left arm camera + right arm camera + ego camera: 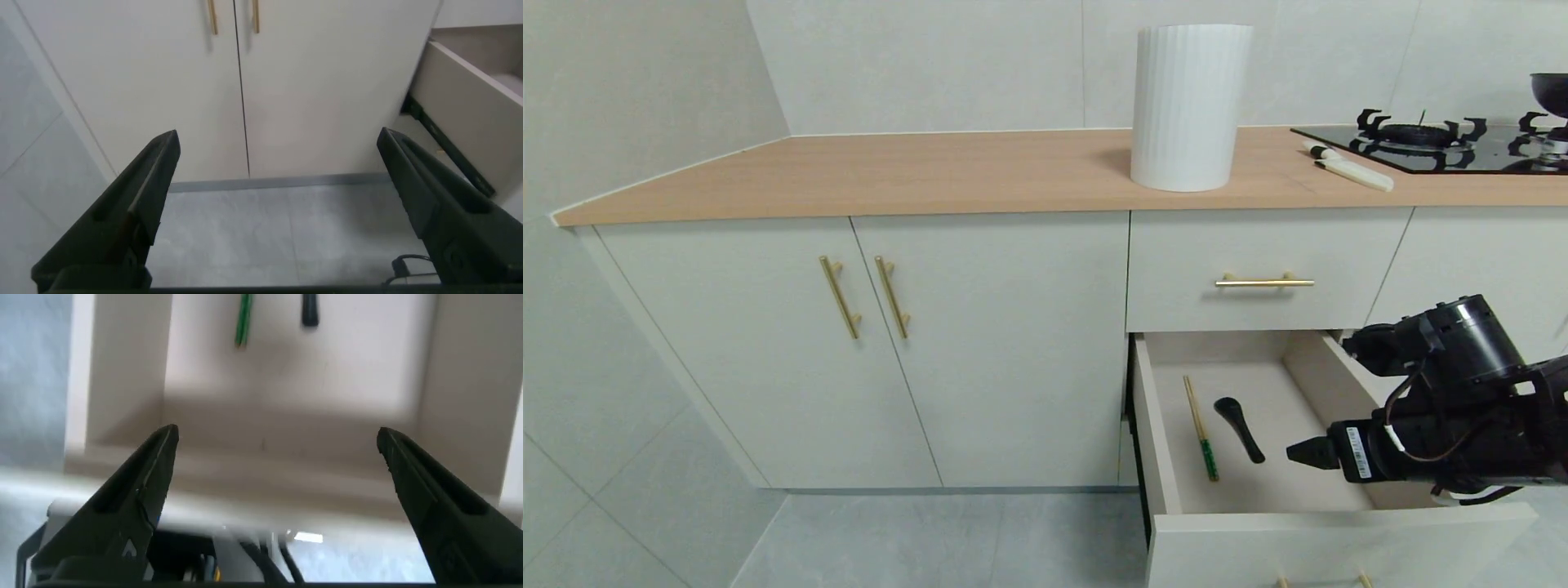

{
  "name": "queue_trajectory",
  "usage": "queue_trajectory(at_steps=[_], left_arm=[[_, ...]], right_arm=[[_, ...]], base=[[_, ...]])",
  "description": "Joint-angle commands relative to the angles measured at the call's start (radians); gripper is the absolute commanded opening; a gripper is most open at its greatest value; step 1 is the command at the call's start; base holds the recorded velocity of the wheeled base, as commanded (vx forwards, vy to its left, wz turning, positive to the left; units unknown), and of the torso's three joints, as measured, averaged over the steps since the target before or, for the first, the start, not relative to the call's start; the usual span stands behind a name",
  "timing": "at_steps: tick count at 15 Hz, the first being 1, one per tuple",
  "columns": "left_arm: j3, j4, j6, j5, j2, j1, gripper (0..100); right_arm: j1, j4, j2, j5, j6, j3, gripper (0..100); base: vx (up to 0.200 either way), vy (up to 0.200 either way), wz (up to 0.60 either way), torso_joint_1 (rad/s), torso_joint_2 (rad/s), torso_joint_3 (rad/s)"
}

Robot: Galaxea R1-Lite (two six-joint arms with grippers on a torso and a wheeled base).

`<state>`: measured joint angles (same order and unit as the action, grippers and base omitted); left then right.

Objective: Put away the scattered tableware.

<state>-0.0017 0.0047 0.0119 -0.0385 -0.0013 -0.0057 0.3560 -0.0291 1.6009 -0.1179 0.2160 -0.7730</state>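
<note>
Tabletop (931, 171) across upper frame, white ribbed cylinder (1188, 106) upright on it, right of centre. Cabinet doors (327, 82) faced by left end effector (278, 139), jaws spread wide, empty. Open drawer (1156, 433) lower right; right end effector (276, 437) above its front part, jaws wide apart, empty. Chopsticks (1201, 429) and black spoon (1240, 429) side by side, not touching, on drawer floor.

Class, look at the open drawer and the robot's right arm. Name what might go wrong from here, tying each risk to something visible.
1. The right gripper hangs open over the front edge of the drawer; lowering or pushing might knock the panel.
2. The chopsticks and spoon lie loose inside; a hard shove may scatter them.
3. The white utensils on the countertop by the hob might get left out.
</note>
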Motion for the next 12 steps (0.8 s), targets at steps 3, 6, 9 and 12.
queue_trajectory(at_steps=[3, 6, 9, 12], left_arm=[[0.000, 0.000, 0.000, 0.000, 0.001, 0.000, 100], [0.000, 0.000, 0.000, 0.000, 0.001, 0.000, 100], [0.000, 0.000, 0.000, 0.000, 0.001, 0.000, 100], [0.000, 0.000, 0.000, 0.000, 0.001, -0.002, 100]], right_arm=[[0.052, -0.071, -0.036, -0.019, -0.041, 0.026, 100], [0.090, -0.175, -0.056, -0.017, -0.040, 0.001, 100], [0.118, -0.273, -0.061, -0.014, -0.040, -0.012, 100], [0.140, -0.330, -0.044, -0.014, -0.041, -0.011, 100]], base=[[0.000, 0.000, 0.00, 0.000, 0.00, 0.000], [0.000, 0.000, 0.00, 0.000, 0.00, 0.000], [0.000, 0.000, 0.00, 0.000, 0.00, 0.000], [0.000, 0.000, 0.00, 0.000, 0.00, 0.000]])
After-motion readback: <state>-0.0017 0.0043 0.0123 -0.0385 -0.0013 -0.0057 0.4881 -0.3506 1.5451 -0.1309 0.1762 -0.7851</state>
